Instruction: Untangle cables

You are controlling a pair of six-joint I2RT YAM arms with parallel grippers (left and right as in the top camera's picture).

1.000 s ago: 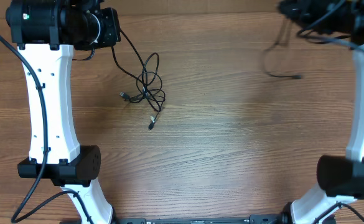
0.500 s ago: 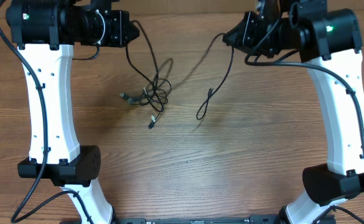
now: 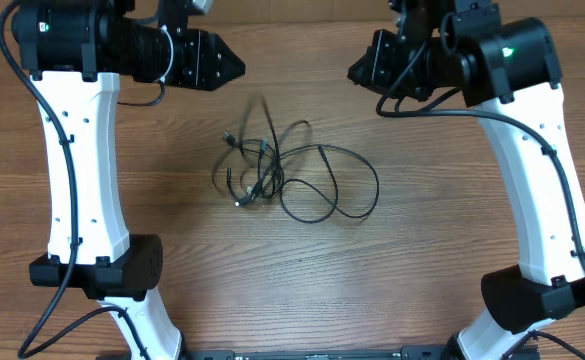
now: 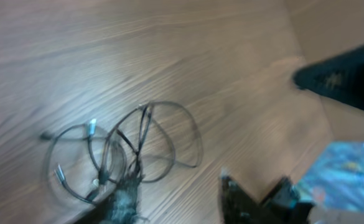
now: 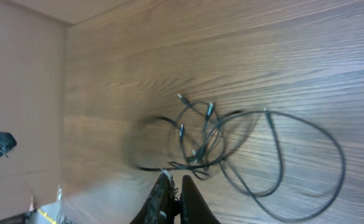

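Cables point(image 3: 284, 176) — a loose tangle — lie on the counter point(image 3: 422, 285) between the arms, touching neither. Left hand point(image 4: 185, 202) is spread and empty; right hand point(image 5: 172, 196) is pressed together and empty — finger gaps show only in the wrist views, not overhead.

Bright, even light covers the tabletop point(image 3: 302, 270), with no hard glare on the wood. The cables point(image 3: 262, 180) cast only faint, soft shadows close beside them. In the overhead view, one strand at the top of the tangle is smeared and pale. The left wrist view is soft and streaked throughout, worst along its right edge. The right wrist view is sharper, though the left loop of the cables blurs into grey haze.
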